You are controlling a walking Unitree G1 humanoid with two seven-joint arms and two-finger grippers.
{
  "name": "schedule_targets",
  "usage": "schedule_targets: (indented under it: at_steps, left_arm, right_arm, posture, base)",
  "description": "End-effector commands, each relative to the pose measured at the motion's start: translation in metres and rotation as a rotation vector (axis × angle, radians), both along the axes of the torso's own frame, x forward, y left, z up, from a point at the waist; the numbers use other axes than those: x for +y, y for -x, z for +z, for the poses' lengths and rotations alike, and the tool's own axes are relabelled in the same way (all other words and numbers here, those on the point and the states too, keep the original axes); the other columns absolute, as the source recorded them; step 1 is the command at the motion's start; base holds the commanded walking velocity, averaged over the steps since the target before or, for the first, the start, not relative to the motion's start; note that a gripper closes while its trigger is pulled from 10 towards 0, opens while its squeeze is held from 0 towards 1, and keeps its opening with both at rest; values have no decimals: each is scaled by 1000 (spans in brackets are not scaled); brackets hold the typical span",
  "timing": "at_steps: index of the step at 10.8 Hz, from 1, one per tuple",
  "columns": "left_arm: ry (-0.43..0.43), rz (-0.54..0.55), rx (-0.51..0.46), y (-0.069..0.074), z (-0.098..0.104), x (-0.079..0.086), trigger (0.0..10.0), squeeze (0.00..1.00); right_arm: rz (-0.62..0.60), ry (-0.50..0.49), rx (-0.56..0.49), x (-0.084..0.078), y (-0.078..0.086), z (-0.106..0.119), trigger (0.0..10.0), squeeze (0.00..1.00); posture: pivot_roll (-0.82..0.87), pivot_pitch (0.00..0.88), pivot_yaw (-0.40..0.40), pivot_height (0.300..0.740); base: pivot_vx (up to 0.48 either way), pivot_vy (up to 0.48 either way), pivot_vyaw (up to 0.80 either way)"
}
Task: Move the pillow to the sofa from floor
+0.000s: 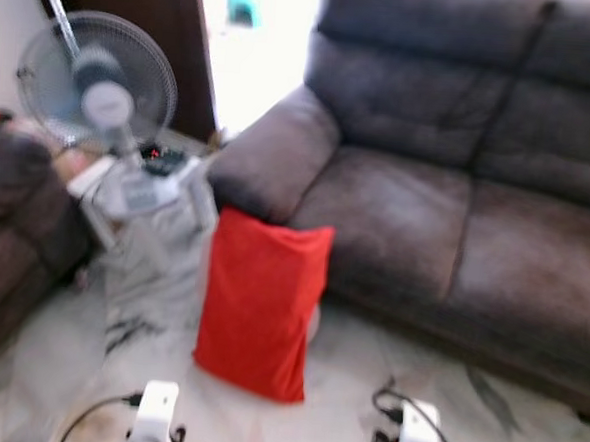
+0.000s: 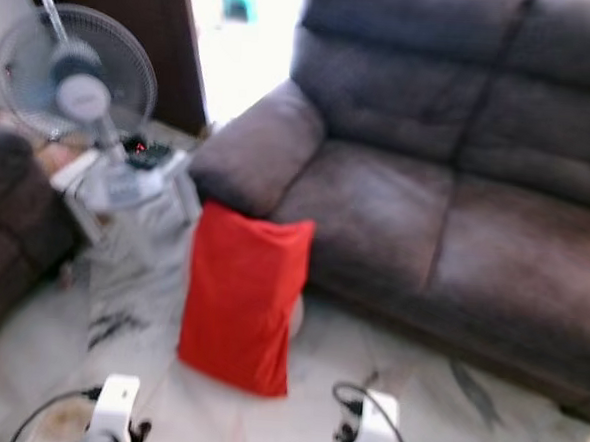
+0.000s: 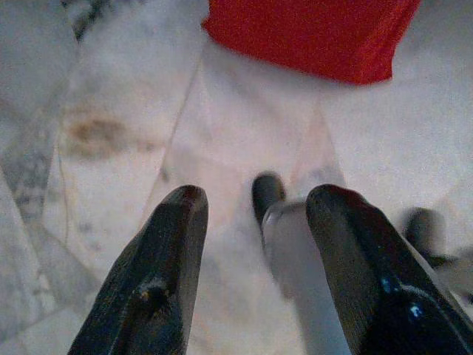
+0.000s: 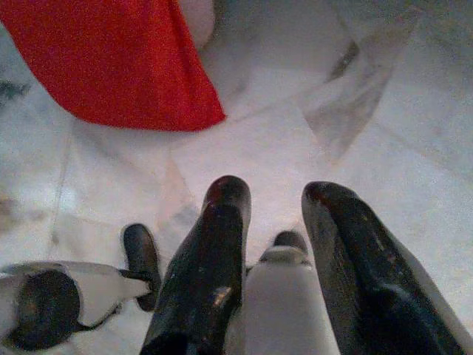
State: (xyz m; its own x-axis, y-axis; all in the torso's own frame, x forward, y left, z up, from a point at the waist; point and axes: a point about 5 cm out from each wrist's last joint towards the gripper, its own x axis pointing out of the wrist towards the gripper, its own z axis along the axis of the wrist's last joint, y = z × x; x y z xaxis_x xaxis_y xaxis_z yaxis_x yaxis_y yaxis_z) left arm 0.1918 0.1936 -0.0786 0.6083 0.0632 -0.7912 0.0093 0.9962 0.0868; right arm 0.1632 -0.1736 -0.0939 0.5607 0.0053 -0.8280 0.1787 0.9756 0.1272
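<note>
Red pillow on the floor, propped before the sofa; both pincers low and empty.

The red pillow point(image 1: 260, 301) stands upright on the pale marble floor point(image 1: 345, 384), leaning at the front of the grey sofa point(image 1: 447, 190) below its armrest, apparently touching it, though the head views are blurred. Just beside the pillow, on the robot's left, is a white stool bearing a pedestal fan point(image 1: 98, 79). The left pincer point(image 3: 255, 211) hangs over bare floor near the pillow's lower edge, fingers spread wide, nothing between them. The right pincer point(image 4: 273, 203) is likewise above the floor, fingers parted, holding nothing.
</note>
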Motion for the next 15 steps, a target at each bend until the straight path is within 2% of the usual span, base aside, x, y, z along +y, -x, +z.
schedule_targets:
  at_steps: [1, 6, 9, 11, 15]
  left_arm:
    - [3, 25, 12, 4, -1, 5, 10000, 0]
    - [10, 26, -9, 0, 0, 1, 10000, 0]
    - [10, 27, -10, 0, 0, 1, 10000, 0]
    - [11, 28, -14, -2, 1, 1, 10000, 0]
    - [5, 30, -23, -4, 2, 1, 10000, 0]
  right_arm:
    - [-6, 1, 5, 0, 1, -1, 10000, 0]
    - [46, 29, 16, -2, 1, -1, 10000, 0]
    - [10, 9, 3, -1, 1, 0, 10000, 0]
    - [59, 28, 3, -2, 0, 0, 10000, 0]
    - [29, 14, 4, -2, 1, 0, 10000, 0]
  posture:
    - [-12, 12, -8, 740]
    - [-12, 7, -12, 740]
    - [-13, 5, -13, 740]
    - [-11, 10, -15, 740]
    - [-11, 11, -16, 740]
  base:
    - [0, 0, 0]
    - [0, 0, 0]
    - [0, 0, 133]
    - [0, 0, 291]
    - [65, 0, 159]
